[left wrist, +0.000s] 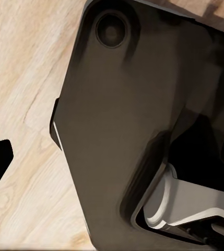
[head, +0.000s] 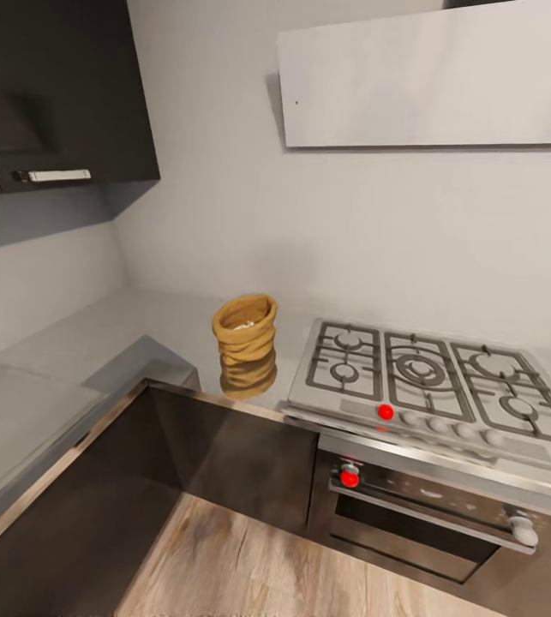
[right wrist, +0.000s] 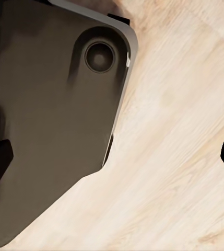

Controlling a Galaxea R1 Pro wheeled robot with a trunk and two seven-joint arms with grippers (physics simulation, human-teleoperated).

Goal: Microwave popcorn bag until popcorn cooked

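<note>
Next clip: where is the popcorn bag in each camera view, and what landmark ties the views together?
Head view: the popcorn bag stands upright on the grey countertop, left of the gas hob.
Left wrist view: not in it; robot base over wood floor.
Right wrist view: not in it; same base and floor.
Shared landmark: the light wood floor.

walls point(head: 224, 171) grey | dk cabinets point(head: 61, 94) | wood floor point(head: 249, 566) | gas hob point(head: 429, 373)

Head view high, angled down into the countertop point(head: 69, 343) corner and gas hob point(head: 434, 377), both wrist views pointing straight down — close over the robot's dark base point(left wrist: 117, 130), sharing light wood floor point(right wrist: 185, 157).
</note>
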